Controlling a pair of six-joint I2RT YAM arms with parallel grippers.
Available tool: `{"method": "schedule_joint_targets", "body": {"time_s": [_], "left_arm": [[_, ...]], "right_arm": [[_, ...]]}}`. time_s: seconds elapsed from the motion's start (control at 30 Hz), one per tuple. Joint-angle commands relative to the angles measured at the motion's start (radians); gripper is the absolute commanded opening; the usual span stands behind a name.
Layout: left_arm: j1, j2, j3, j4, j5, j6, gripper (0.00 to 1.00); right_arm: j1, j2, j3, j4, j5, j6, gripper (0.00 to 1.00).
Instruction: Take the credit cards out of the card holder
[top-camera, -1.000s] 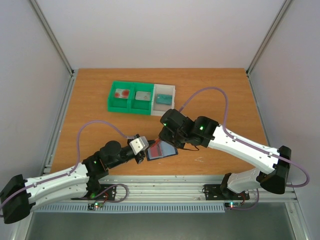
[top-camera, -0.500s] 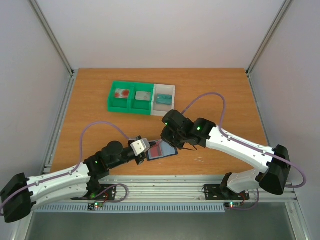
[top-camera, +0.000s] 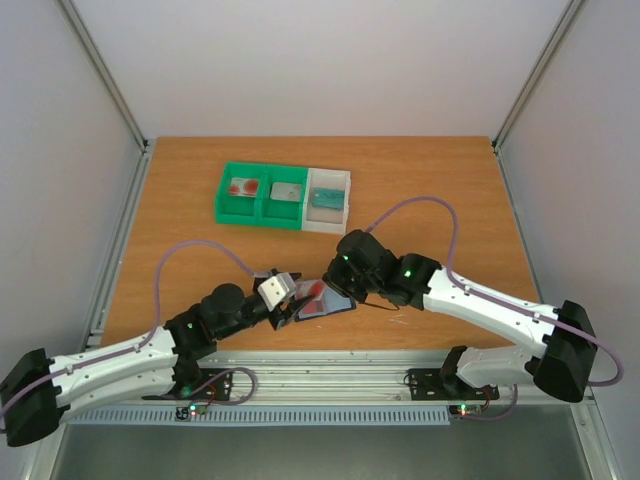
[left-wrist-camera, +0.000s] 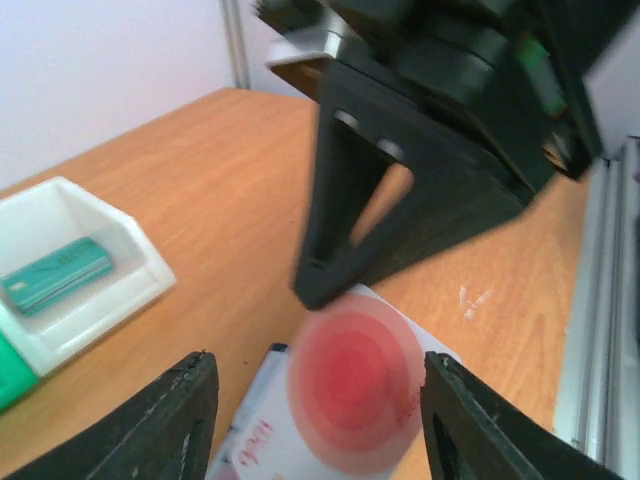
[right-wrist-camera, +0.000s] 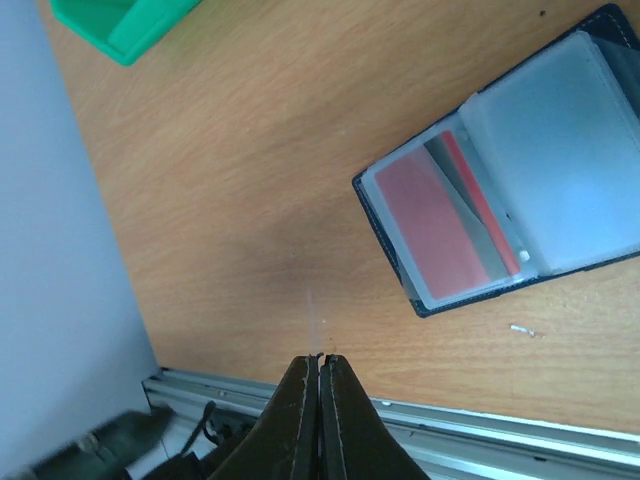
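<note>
Centrally, well above the orange-brown wooden table (top-camera: 450, 200), the two grippers meet around one thin white credit card (left-wrist-camera: 352, 392) with a red round blotch. The left gripper (left-wrist-camera: 318, 372) has its jaws standing partly apart. One black finger (left-wrist-camera: 175, 425) sits at the card's 9 o'clock and the other at its 3 o'clock; whether either pad touches the card I cannot tell. The right gripper (right-wrist-camera: 320, 360) comes down from 12 o'clock in the left wrist view, its black fingers pressed together with their tip at the card's upper edge. In its own camera a faint pale sliver runs out from between the closed tips, which fits the card seen edge-on in its pinch.

The flat black-edged card holder (right-wrist-camera: 560, 170) lies open on the wood at 2 o'clock from the right fingertips, apart from them. Its clear blue-grey pockets face up, and one pocket shows a reddish card with a red stripe still inside. From overhead the holder sits near the table's 6 o'clock edge, partly under the right wrist.

At about 11 o'clock from the holder, well apart, stands the green-and-white plastic compartment tray (top-camera: 262, 214). Its left green bin holds red-blotched cards, the middle bin a grey card, and the white bin a teal rectangular item (left-wrist-camera: 55, 272).
</note>
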Motion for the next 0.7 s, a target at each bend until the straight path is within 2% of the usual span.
{"method": "schedule_joint_targets", "body": {"time_s": [0.0, 0.13, 0.27, 0.37, 0.53, 0.67], "left_arm": [[0.001, -0.034, 0.128, -0.141, -0.166, -0.223, 0.63], [0.002, -0.011, 0.264, -0.366, -0.173, -0.371, 0.75], [0.009, -0.003, 0.327, -0.402, -0.129, -0.499, 0.79], [0.039, 0.000, 0.353, -0.429, -0.095, -0.623, 0.80], [0.158, 0.013, 0.340, -0.345, 0.142, -0.801, 0.80], [0.187, 0.025, 0.295, -0.184, 0.227, -0.922, 0.80]], "right_arm": [[-0.004, -0.086, -0.076, 0.151, 0.022, -0.152, 0.01], [-0.002, -0.174, -0.126, 0.186, 0.137, -0.296, 0.01], [-0.002, -0.271, -0.192, 0.276, 0.195, -0.464, 0.01], [-0.002, -0.355, -0.265, 0.405, 0.170, -0.547, 0.01], [-0.002, -0.482, -0.345, 0.505, 0.165, -0.586, 0.01], [-0.003, -0.550, -0.383, 0.563, 0.184, -0.591, 0.01]]}}
